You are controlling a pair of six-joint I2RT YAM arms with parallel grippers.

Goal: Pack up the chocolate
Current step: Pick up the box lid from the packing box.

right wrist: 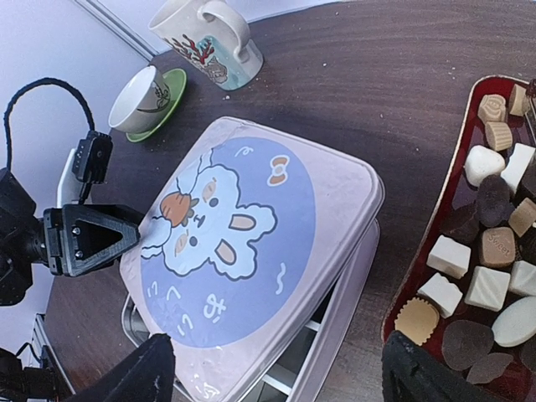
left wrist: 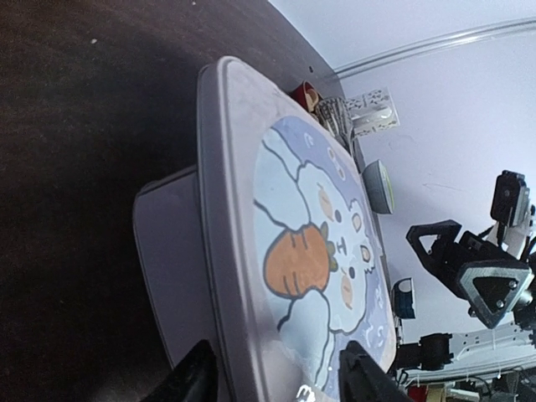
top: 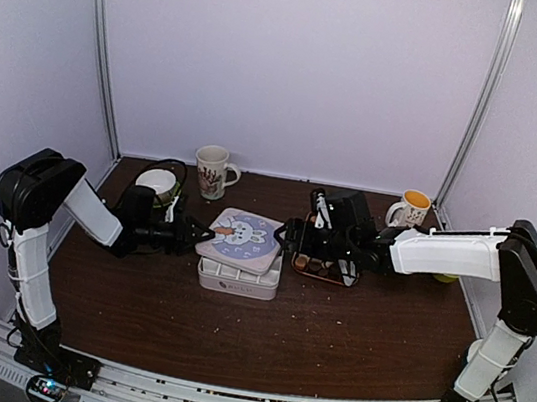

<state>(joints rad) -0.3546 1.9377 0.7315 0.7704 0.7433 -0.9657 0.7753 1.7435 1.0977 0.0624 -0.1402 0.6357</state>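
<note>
Top external view showed the left gripper [top: 186,237] closing on the left-hand rim of the rabbit-printed lid [top: 240,236] at frame centre. The lid sat skewed over the pale box [top: 237,279]. In the left wrist view one finger [left wrist: 197,378] lay under that rim and the other over the printed face. The right wrist view had the lid tilted, its lower edge lifted so the box's inside showed beneath. Whether the lid's upper-left edge rested on the box could not be told. The right gripper [top: 294,235] hovered just beside the lid's right edge, jaws spread wide, gripping nothing. The chocolate [right wrist: 490,251], in brown, tan and white pieces, lay in the dark red tray [right wrist: 456,180] along the right edge of that frame, just right of the box. A patterned mug [right wrist: 209,38] and a cup [right wrist: 138,96] on a green saucer [right wrist: 167,100] stood upper left.
</note>
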